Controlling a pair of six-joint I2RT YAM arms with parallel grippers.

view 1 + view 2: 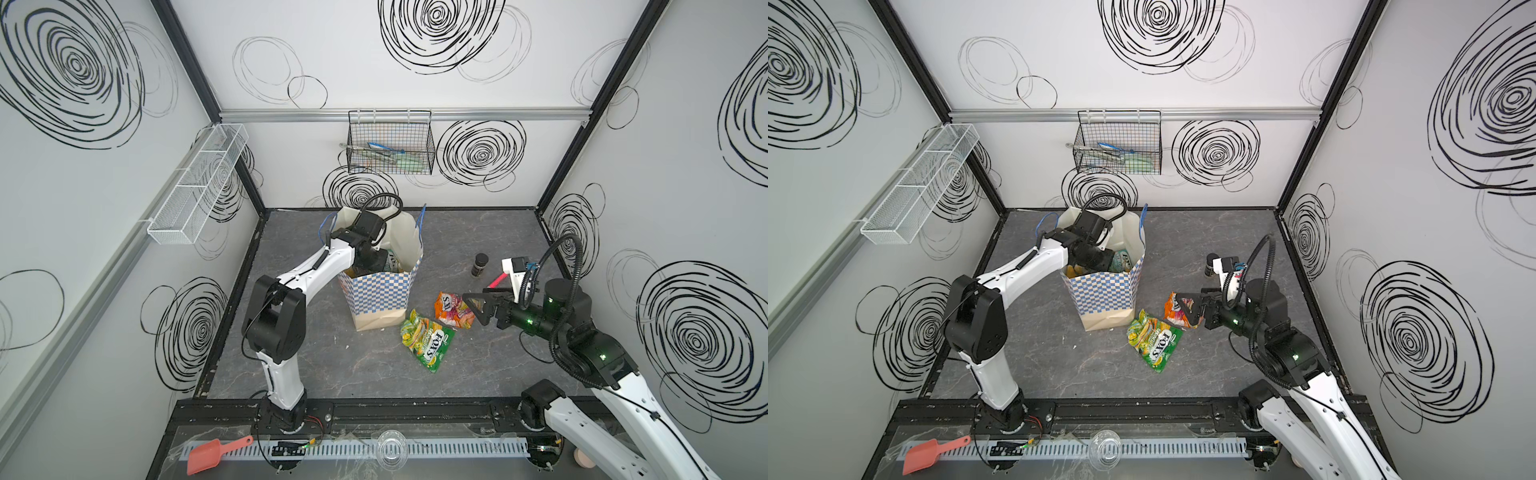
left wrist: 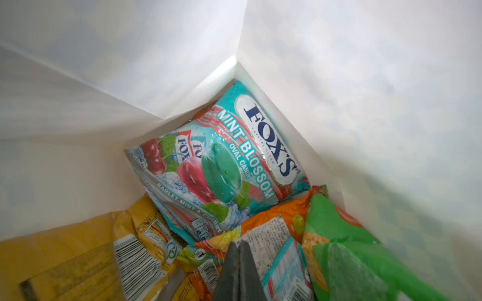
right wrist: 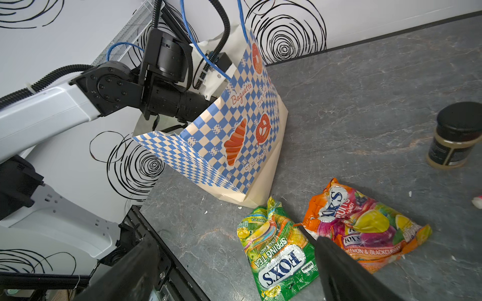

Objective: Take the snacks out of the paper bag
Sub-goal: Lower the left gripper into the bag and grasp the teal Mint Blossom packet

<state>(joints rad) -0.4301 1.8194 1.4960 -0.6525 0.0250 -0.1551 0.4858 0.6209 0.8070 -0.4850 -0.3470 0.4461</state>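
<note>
In both top views the paper bag [image 1: 380,291] is seen upright, and the left arm [image 1: 316,266] is sunk into its mouth. Two snacks are laid just beside its base: a green packet [image 1: 426,338] and an orange packet [image 1: 453,311]. The right gripper [image 1: 476,309] is held over the orange packet with jaws apart and nothing between them.

In the left wrist view, inside the bag, the left gripper [image 2: 241,250] is shown with jaws pressed together over an orange-and-white packet [image 2: 268,226]. Whether a fold is pinched cannot be told. A teal mint packet [image 2: 234,161], a yellow packet [image 2: 78,255] and a green one [image 2: 339,229] are seen around it.

In the right wrist view the two outer packets are seen close together by the bag's base.

The packets are judged light, soft, crinkly and slippery, so a sealed edge is best pinched, not the bulging middle. The bag's thin walls may be dragged if brushed.
</note>
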